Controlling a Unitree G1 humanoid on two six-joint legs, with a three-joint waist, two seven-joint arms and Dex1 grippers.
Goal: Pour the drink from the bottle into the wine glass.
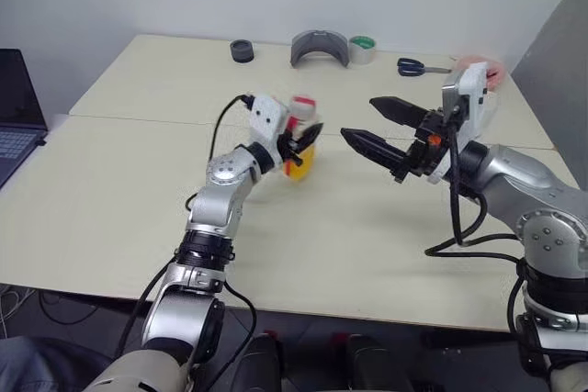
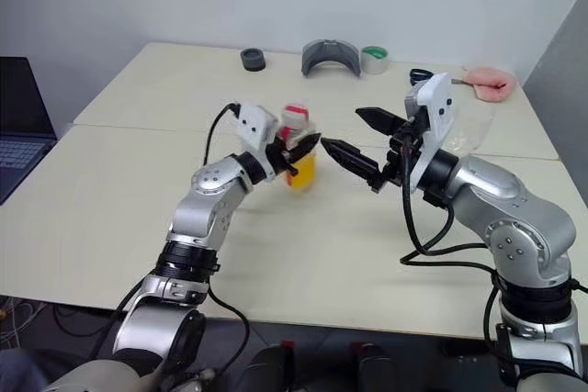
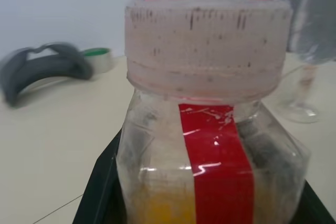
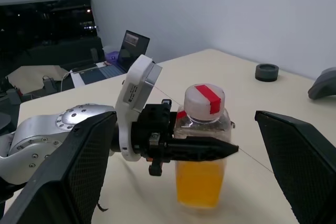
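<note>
So the big pale matte desk [image 1: 138,218] carries everything. The left gripper [image 4: 202,150] is pinched around the bottle [image 4: 203,148] at shoulder height, right under the cap [image 4: 205,100]. I'd guess that keeps it upright and steady with the cap free. The bottle's clear plastic with squarish shoulders and a glossy red stripe, and the drink [image 4: 200,182] sits orange in the lower half. The right gripper [image 1: 384,133] hangs spread wide just beside it, probably lined up for that ribbed cap. The wine glass [image 3: 310,51], thin-stemmed, stands on the desk behind, well to the right of the bottle.
</note>
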